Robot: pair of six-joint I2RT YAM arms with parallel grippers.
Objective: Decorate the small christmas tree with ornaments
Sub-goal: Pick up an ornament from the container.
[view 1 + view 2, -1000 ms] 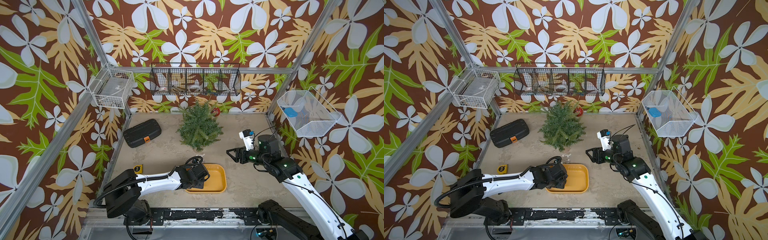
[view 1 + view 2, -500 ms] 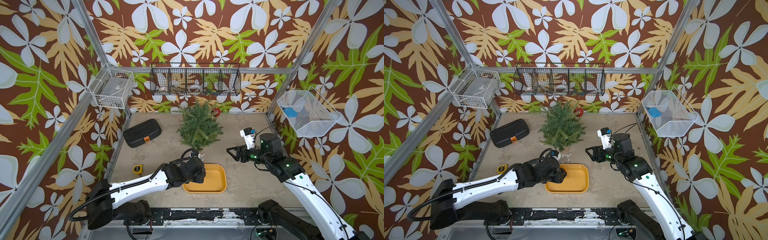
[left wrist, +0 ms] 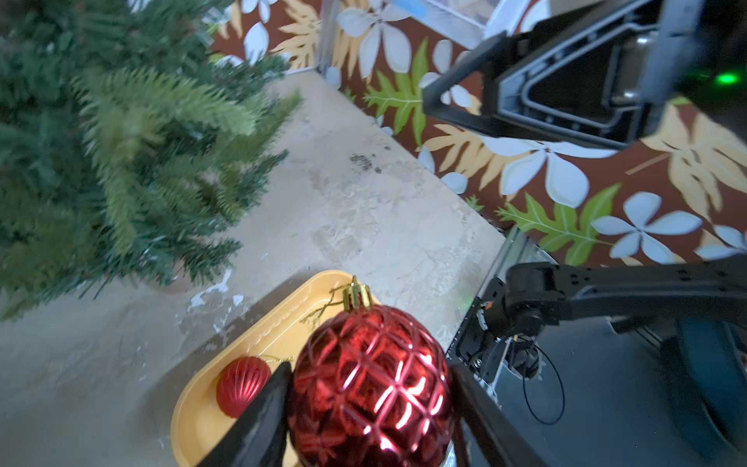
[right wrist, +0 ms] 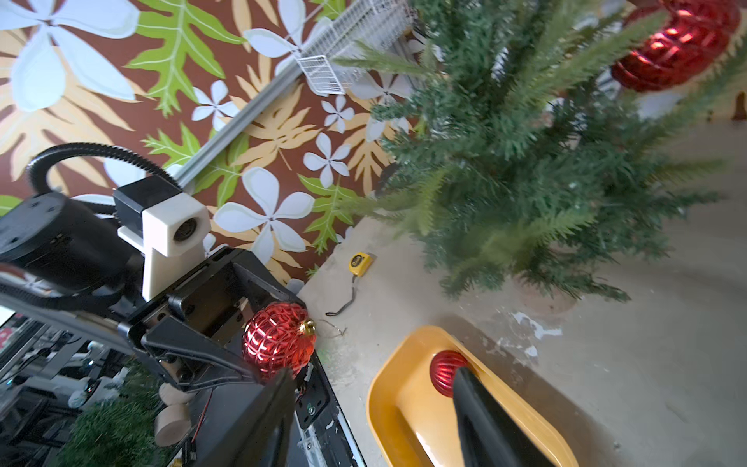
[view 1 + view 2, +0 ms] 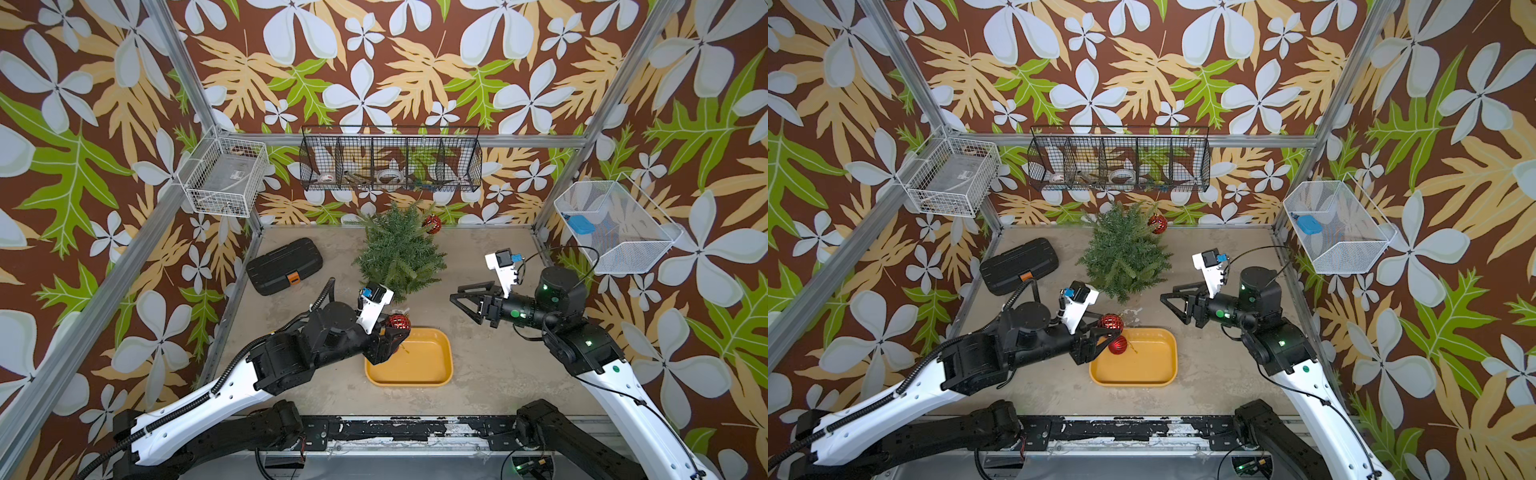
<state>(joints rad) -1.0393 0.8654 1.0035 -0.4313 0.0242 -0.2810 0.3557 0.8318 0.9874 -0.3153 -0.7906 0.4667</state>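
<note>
What's done: one bauble hangs on the tree, far side.
My left gripper: clamped on faceted bauble, above tray corner.
My right gripper: wide, empty.
To do: hang mine, then ribbed bauble in tray.

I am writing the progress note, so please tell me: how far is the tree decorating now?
Done: the first bauble hangs on the far side of the tree. In hand: the left gripper is shut on the faceted bauble, held clear of the tray. Left: hang it, then the ribbed bauble lying in the tray. The right gripper is open and empty.
</note>
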